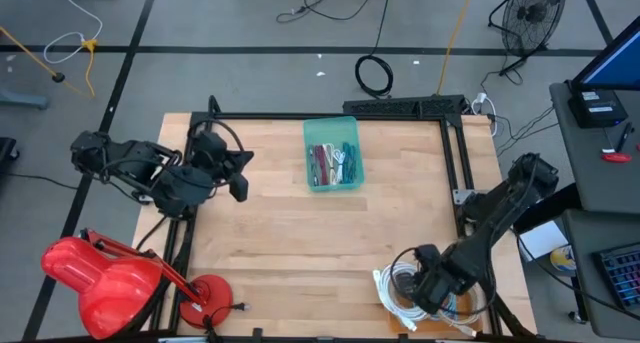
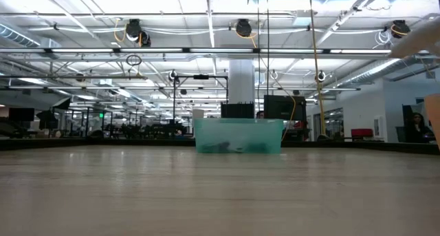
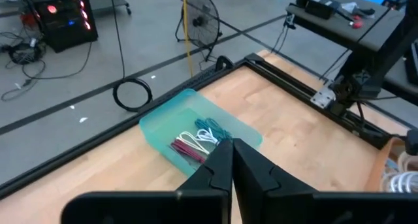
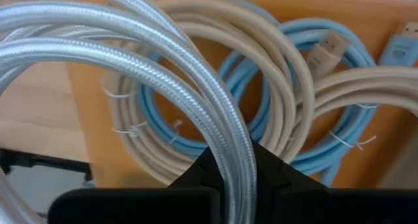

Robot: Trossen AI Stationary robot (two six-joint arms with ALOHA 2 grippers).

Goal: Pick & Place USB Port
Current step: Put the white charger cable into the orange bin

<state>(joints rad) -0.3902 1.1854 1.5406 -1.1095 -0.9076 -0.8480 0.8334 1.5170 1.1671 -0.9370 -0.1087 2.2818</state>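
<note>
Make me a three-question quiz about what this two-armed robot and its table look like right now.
1. True or false: the teal bin sits at the table's far edge and holds cables.
2. Which gripper is shut on a white braided cable: (a) left, (b) right?
3. Fill in: the left gripper hangs shut and ____.

Key: 1 true; 2 (b), the right gripper, over the cable pile at the near right corner; 3 empty.

Both end effectors (image 3: 230, 160) (image 4: 230, 160) closed
</note>
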